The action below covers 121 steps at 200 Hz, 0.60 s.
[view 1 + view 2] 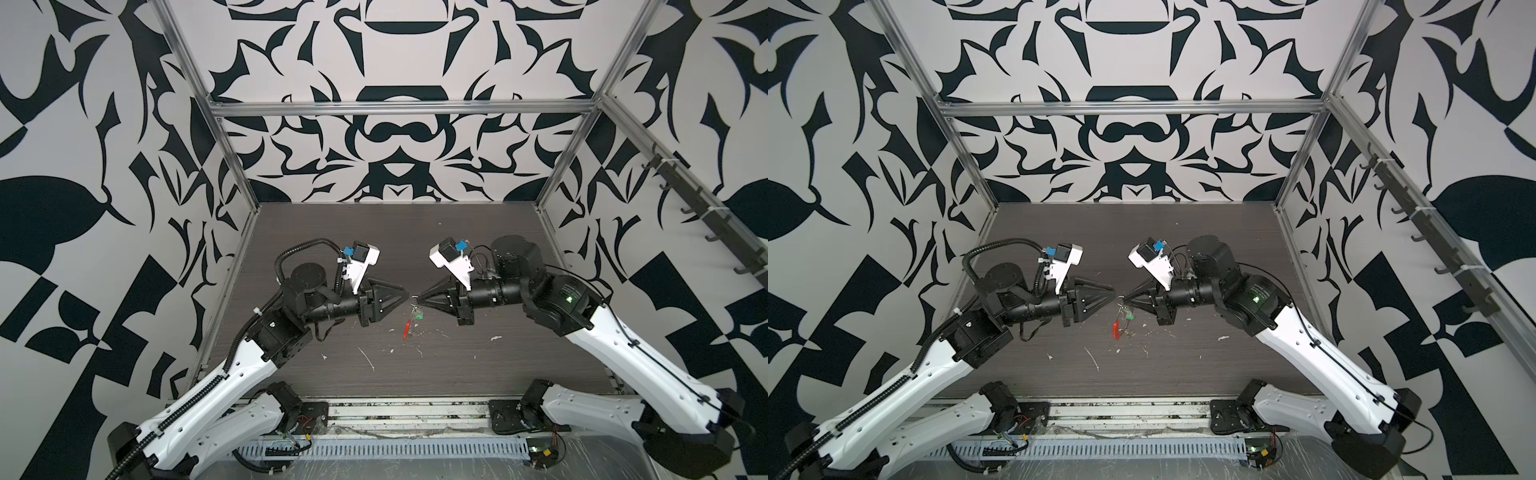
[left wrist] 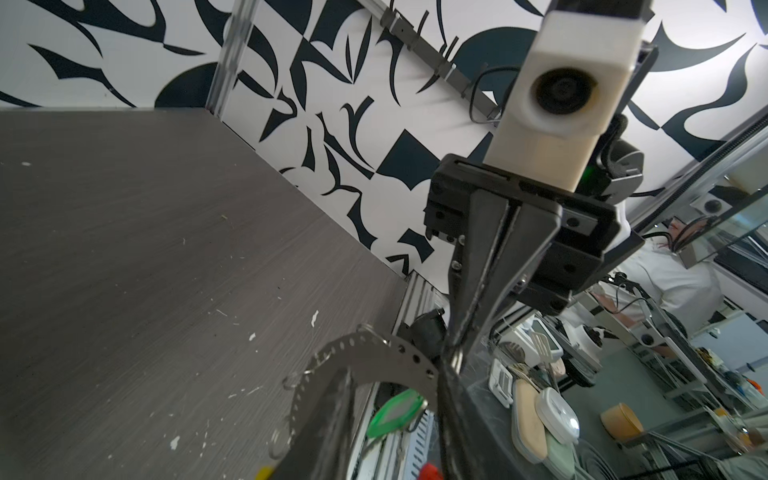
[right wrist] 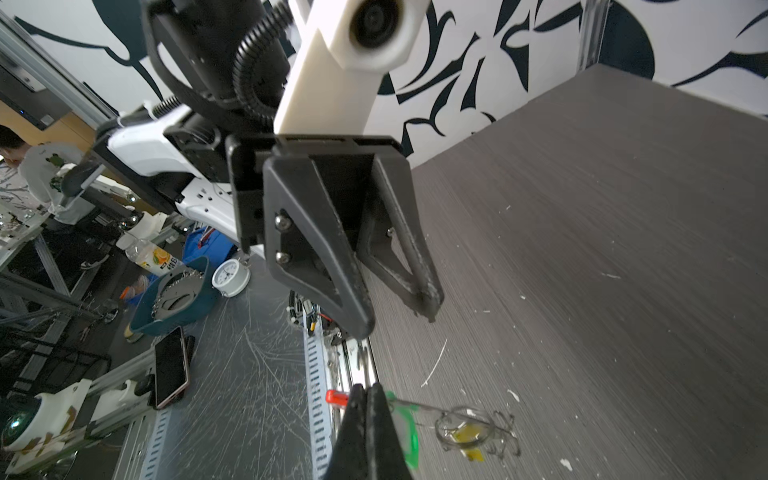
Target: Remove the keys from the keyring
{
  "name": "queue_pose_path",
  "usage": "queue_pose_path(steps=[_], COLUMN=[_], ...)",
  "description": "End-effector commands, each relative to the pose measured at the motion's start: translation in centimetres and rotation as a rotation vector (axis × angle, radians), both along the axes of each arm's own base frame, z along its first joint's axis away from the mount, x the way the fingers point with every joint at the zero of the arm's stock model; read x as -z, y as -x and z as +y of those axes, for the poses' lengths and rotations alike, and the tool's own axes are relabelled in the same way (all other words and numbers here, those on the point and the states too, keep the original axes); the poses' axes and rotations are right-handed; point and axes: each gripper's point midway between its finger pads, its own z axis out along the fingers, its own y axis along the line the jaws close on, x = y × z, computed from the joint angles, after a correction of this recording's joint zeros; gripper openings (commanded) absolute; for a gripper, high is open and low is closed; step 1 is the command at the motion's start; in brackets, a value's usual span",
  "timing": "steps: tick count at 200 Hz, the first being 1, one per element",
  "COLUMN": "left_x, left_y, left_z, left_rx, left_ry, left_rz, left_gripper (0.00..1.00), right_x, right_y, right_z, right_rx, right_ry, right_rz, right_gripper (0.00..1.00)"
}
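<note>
Right wrist view: the keyring [image 3: 424, 408] is pinched in the right gripper [image 3: 367, 390], whose fingers are pressed together on the thin hoop between its red sleeve [image 3: 336, 397] and the green tag [image 3: 409, 436]. The keys [image 3: 500, 432] are seen hanging from it on small split rings [image 3: 446, 424], with the yellow tag [image 3: 467, 436] just beside the green one. The left gripper [image 3: 399, 318] is poised nearby, its jaws spread and nothing between them.

In both top views the keys are suspended above the table [image 1: 498, 365] near its middle, at 6 o'clock of the right gripper's tip. The left gripper is placed at 10 o'clock of that tip, and the red sleeve hangs lowest, at 7 o'clock.

The step in hand is judged to be the taking of one key. It is best done with the hoop clamped firmly and held steady. The left jaws are to be brought toward 5 o'clock and closed on a plastic tag, which is judged a broader hold than the wire rings. The key is then to be drawn along the hoop, never across it, so that its ring is not jammed. Where the hoop opens cannot be told.
</note>
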Motion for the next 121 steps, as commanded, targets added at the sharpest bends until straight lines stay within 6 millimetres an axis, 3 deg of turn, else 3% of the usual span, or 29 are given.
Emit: queue_pose_path(steps=[1, 41, 121], left_x=[-0.1, 0.25, 0.11], left_y=[1.0, 1.08, 1.38], left_z=[-0.28, -0.88, -0.66], left_rx=[0.068, 0.106, 0.115], left_ry=[-0.037, -0.063, -0.095], left_rz=[0.006, 0.029, 0.033], left_gripper=[0.36, 0.25, 0.3], right_x=[-1.62, -1.66, -1.31], right_y=[1.04, 0.98, 0.47], right_z=[-0.17, -0.07, -0.1], right_rx=[-0.055, -0.064, -0.042], right_ry=[-0.009, 0.011, 0.037], right_rz=[-0.036, -0.031, -0.029], right_gripper=[0.0, 0.0, 0.0])
